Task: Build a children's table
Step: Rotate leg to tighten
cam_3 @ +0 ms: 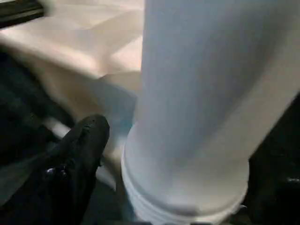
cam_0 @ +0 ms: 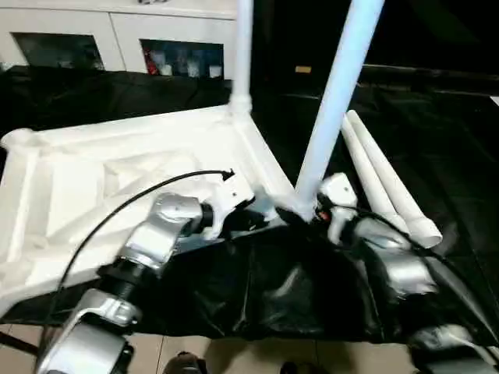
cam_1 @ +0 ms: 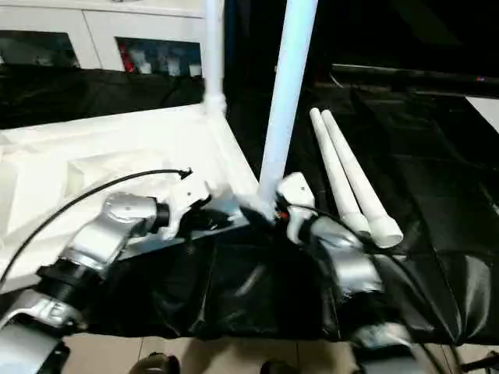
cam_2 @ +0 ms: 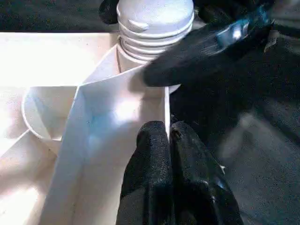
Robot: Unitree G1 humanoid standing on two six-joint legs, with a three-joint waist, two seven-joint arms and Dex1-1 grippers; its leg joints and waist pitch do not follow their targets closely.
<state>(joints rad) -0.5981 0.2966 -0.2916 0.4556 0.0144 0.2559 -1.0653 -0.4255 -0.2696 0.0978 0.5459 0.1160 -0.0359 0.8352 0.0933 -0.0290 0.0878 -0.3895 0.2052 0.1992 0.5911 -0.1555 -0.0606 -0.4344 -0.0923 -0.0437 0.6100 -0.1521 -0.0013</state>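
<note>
The white table top [cam_0: 93, 179] lies upside down on a black cloth, ribbed underside facing up. One leg [cam_0: 242, 47] stands upright in the far right corner socket. A second leg [cam_0: 335, 93] leans in the near right corner socket, its ribbed base [cam_2: 154, 23] at the socket's mouth. My right gripper [cam_0: 300, 212] is open around that base; one finger [cam_3: 84, 150] stands just off the tube. My left gripper [cam_2: 168, 133] is shut on the top's thin rim wall beside the same corner. Two loose legs [cam_0: 386, 183] lie side by side to the right.
A white cabinet with glass doors [cam_0: 117, 39] stands behind the work. The black cloth [cam_0: 296, 288] hangs over the near edge onto tiled floor [cam_0: 234, 354]. A black cable [cam_0: 117, 210] arcs over my left forearm.
</note>
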